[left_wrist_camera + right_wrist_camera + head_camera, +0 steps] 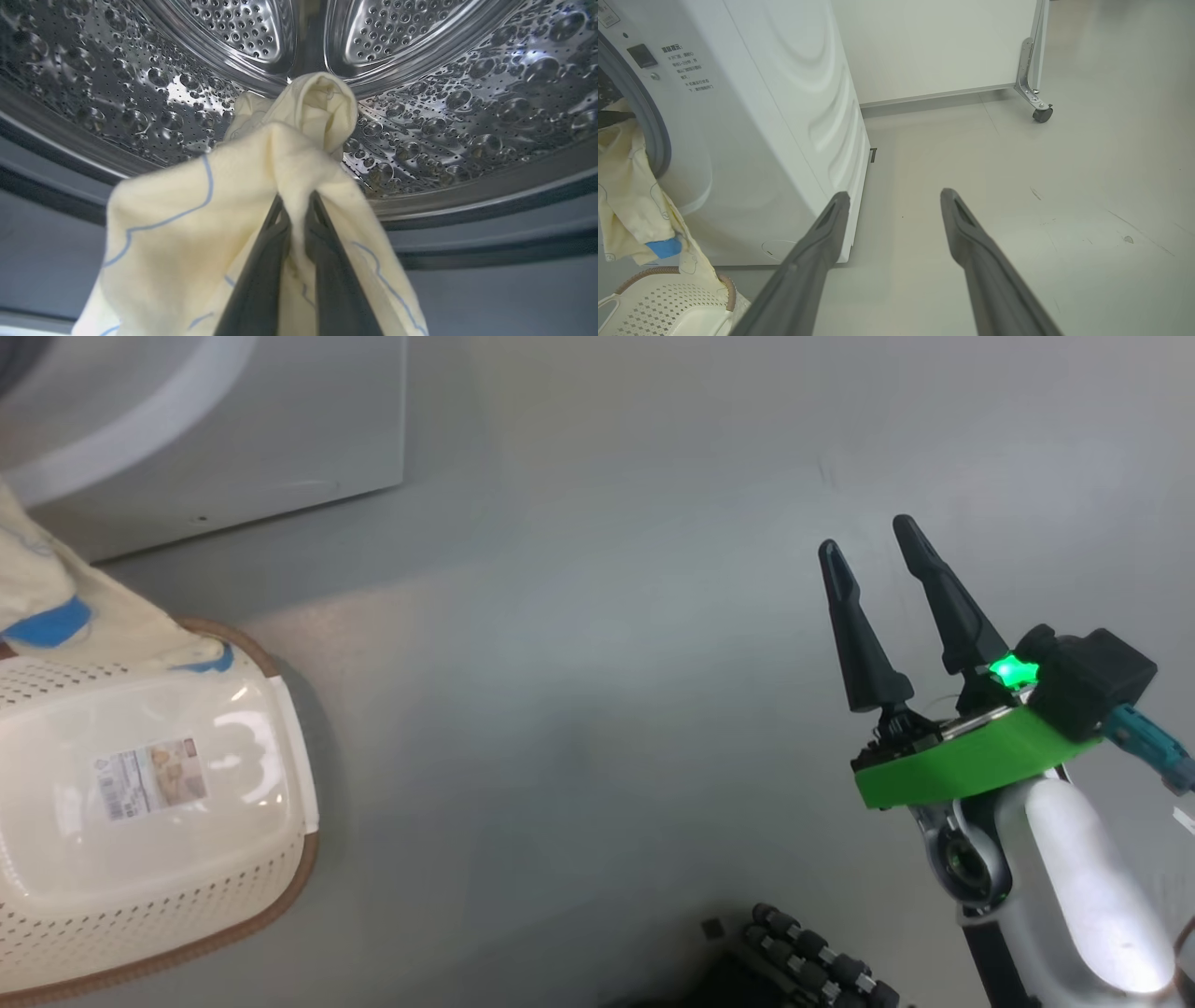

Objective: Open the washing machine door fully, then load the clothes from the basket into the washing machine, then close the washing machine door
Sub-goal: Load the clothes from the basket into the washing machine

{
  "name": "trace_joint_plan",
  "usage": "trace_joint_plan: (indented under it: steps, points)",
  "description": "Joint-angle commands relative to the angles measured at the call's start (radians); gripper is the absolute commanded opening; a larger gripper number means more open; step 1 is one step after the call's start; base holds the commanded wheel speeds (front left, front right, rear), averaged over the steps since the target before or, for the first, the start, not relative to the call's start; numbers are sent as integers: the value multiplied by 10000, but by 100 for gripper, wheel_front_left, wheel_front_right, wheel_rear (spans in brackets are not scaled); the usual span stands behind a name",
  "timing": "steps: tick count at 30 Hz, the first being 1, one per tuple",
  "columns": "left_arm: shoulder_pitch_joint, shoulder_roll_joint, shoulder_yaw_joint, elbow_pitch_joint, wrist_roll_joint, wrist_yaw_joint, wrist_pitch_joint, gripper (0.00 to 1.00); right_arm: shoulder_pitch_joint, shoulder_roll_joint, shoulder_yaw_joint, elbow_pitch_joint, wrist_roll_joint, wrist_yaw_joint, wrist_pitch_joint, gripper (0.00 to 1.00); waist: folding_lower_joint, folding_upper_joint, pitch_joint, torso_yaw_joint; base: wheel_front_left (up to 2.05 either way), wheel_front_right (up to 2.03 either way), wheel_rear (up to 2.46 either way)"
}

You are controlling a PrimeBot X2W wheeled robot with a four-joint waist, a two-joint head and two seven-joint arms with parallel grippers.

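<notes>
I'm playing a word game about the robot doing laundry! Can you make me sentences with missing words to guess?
1. The left gripper has its jaws ____ on the clothes.
2. The right gripper has its jaws ____ and holds nothing.
3. The clothes hang from the washing machine down onto the rim of the cream ____.
Missing words: shut; open; basket.

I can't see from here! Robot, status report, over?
Left gripper shut on clothes, at drum mouth. Right gripper open, empty. Clothes' tail hangs to basket. Nothing blocking.
</notes>
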Motion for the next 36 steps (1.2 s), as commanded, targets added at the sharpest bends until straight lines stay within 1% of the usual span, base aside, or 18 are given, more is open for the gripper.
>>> trace_joint_plan:
  steps: [1, 5, 6, 8, 11, 15, 20, 24, 26, 28, 30, 31, 36]
  points:
    - [-593, 732, 499, -209, -119, 52, 203, 0, -140, -72, 217, -335, 130, -29, -132, 100, -2, 0, 352, -295, 0, 0, 0]
    - [-1221, 1121, 577, -127, -88, 109, 533, 0, -267, -72, 198, -503, 276, -29, -134, 100, -2, 0, 717, -459, 0, 0, 0]
    - [-1514, 1300, 578, -148, 2, 148, 576, 0, -296, -72, 180, -566, 323, -29, -135, 100, -2, 0, 895, -524, 0, 0, 0]
    - [-1824, 1490, 592, -108, 95, 136, 498, 0, -327, -72, 186, -603, 355, -29, -135, 100, -2, 0, 1048, -594, 0, 0, 0]
    - [-2320, 1741, 588, 26, 238, 27, 220, 0, -372, -72, 200, -635, 408, -29, -136, 100, -2, 0, 1254, -679, 0, 0, 0]
    - [-2920, 2026, 490, 179, 679, 11, -579, 0, -412, -72, 241, -644, 470, -29, -136, 100, -2, 0, 1421, -758, 0, 0, 0]
    - [-3471, 2081, 275, 179, 1247, 91, -1877, 0, -449, -72, 272, -639, 511, -29, -136, 100, -2, 0, 1540, -780, 0, 0, 0]
    - [-3790, 2094, 96, 128, 1569, 60, -2744, 0, -492, -72, 297, -659, 535, -29, -137, 100, -2, 0, 1609, -805, 0, 0, 0]
    - [-3855, 2060, 72, 262, 1583, 72, -2901, 0, -493, -72, 270, -669, 539, -29, -137, 100, -2, 0, 1611, -801, 0, 0, 0]
    - [-3828, 1958, 123, 503, 1457, 162, -2789, 0, -476, -72, 217, -649, 524, -29, -137, 100, -2, 0, 1610, -762, 0, 0, 0]
    - [-3687, 1813, 193, 800, 1242, 242, -2513, 36, -465, -72, 194, -622, 494, -29, -137, 100, -2, 0, 1593, -703, 0, 0, 0]
    - [-3622, 1754, 240, 900, 1158, 301, -2455, 100, -466, -72, 194, -617, 481, -29, -137, 100, -2, 0, 1584, -673, 0, 0, 0]
    - [-3308, 1596, 310, 1219, 902, 372, -2221, 100, -534, -72, 148, -618, 409, -29, -137, 100, -2, 0, 1528, -553, 0, 0, 0]
